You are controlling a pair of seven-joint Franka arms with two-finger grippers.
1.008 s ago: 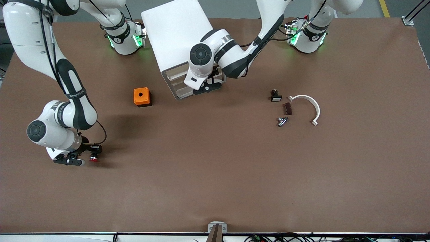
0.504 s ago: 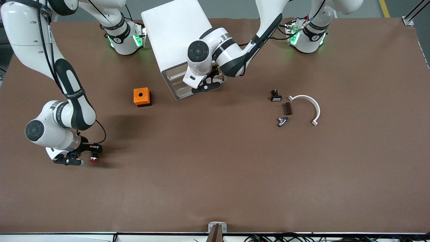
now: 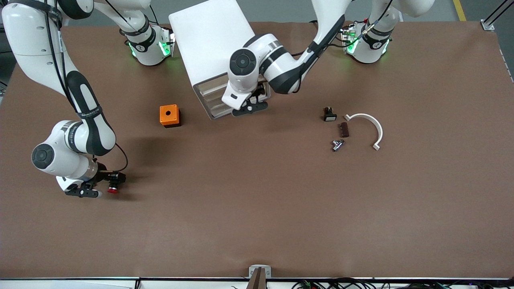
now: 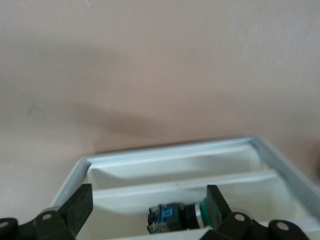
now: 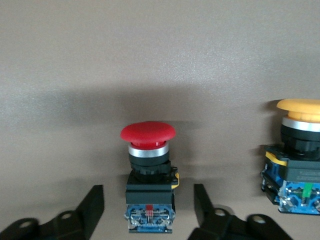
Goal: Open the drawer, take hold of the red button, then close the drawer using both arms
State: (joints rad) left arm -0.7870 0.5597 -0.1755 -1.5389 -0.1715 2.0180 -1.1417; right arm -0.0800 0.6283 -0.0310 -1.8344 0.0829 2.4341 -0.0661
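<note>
Brown table (image 3: 257, 208): seen from the front view, carrying one white cabinet (image 3: 209, 40), one orange box (image 3: 169, 115) with a hole, and four small parts toward the left arm's end.
Arms: two are counted, both white with black bands.
Small parts: one black-and-white switch (image 3: 329, 114), one dark ribbed block (image 3: 344, 129), one metal fitting (image 3: 337, 145) and one white curved bracket (image 3: 367, 128) are grouped near each other.
Cabinet: three stacked drawers are shown at its open face; the left gripper (image 3: 249, 107) is placed at that face.
Button, front view: the red-capped button (image 3: 113, 186) is set on the table toward the right arm's end, nearer the front camera than the orange box, with the right gripper (image 3: 96, 186) around it.
Left wrist view: the drawer (image 4: 175, 172) is seen pulled out beneath the left gripper (image 4: 147, 210), whose fingers are spread wide and hold nothing; one switch part with a blue end and a green ring (image 4: 177, 217) is lying in a compartment.
Right wrist view: two buttons are counted, the red one (image 5: 148, 172) lying on its side between the fingers of the right gripper (image 5: 148, 207), which are parted and clear of it, and an orange-capped one (image 5: 297, 155) beside it.
</note>
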